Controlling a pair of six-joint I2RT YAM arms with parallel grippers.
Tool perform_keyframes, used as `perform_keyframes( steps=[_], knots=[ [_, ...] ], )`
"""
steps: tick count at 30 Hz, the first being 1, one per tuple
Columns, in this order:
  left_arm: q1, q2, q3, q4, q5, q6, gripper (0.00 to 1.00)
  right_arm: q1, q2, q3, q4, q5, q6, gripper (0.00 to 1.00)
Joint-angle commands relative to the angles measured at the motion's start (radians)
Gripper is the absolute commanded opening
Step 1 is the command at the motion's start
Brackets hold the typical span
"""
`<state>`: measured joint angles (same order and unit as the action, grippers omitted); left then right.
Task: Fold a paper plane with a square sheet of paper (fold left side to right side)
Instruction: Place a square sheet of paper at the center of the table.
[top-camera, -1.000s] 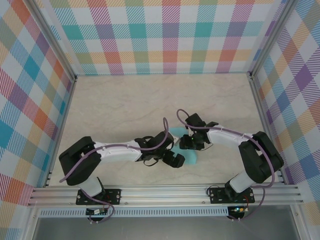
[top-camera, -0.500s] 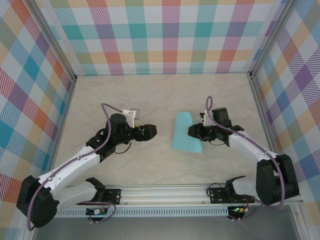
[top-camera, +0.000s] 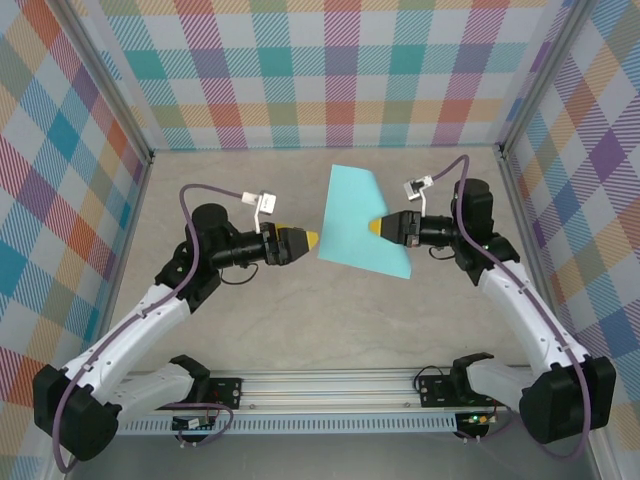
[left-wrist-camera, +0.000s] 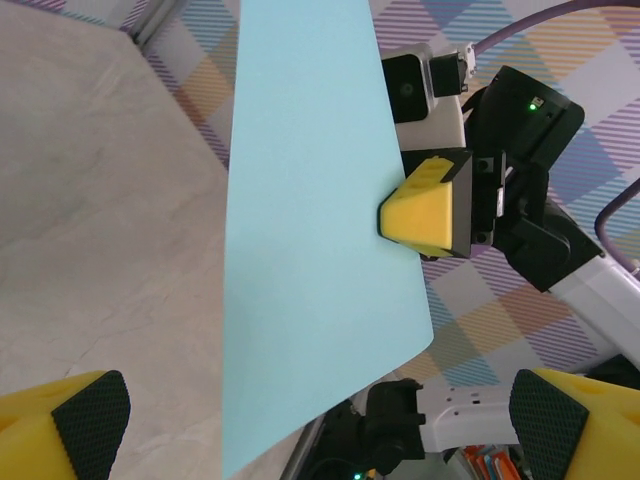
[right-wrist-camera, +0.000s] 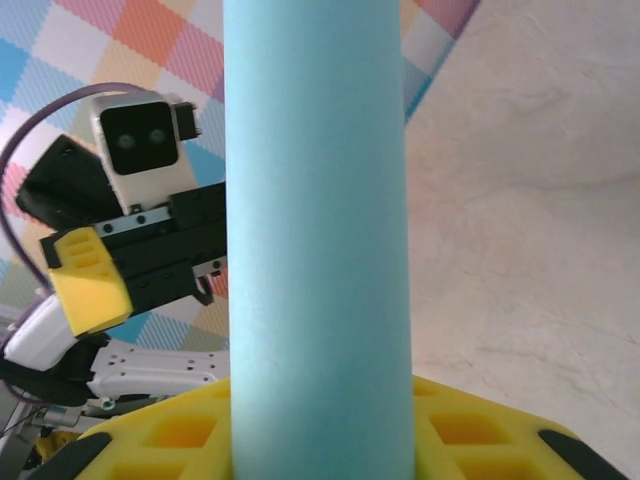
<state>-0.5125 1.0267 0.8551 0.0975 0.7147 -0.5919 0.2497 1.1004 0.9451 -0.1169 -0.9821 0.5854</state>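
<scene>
Plaid walls all round, pale marbled counter underneath. Right pincer is clamped on the right edge of the turquoise sheet of paper, so the sheet hangs in the air above the counter. Left pincer is spread wide open, just beside the sheet's left edge.

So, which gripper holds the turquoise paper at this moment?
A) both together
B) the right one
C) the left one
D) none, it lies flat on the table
B: the right gripper is closed on the right edge of the turquoise paper and holds it up off the table, while the left gripper faces the sheet with its fingers wide open.
</scene>
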Motion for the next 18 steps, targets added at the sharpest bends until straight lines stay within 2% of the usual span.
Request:
perform_keyframes(
  steps=[1, 7, 10, 14, 17, 18],
  knots=[
    [0.009, 0.037, 0.035, 0.064, 0.09, -0.042, 1.0, 0.011, -0.016, 0.045, 0.01, -0.068, 0.028, 0.34],
    [-0.024, 0.09, 0.068, 0.095, 0.129, -0.052, 0.98, 0.062, -0.021, 0.057, 0.018, -0.061, 0.039, 0.34],
    [-0.049, 0.11, 0.079, 0.103, 0.121, -0.051, 0.9, 0.09, -0.008, 0.055, 0.023, -0.043, 0.045, 0.34],
    [-0.057, 0.122, 0.073, 0.108, 0.092, -0.059, 0.65, 0.095, -0.001, 0.052, 0.027, -0.012, 0.042, 0.35],
    [-0.057, 0.12, 0.066, 0.102, 0.068, -0.064, 0.34, 0.095, 0.009, 0.062, -0.009, 0.015, 0.029, 0.35],
    [-0.057, 0.12, 0.066, 0.094, 0.061, -0.065, 0.27, 0.095, 0.014, 0.064, -0.02, 0.02, 0.024, 0.36]
  ],
)
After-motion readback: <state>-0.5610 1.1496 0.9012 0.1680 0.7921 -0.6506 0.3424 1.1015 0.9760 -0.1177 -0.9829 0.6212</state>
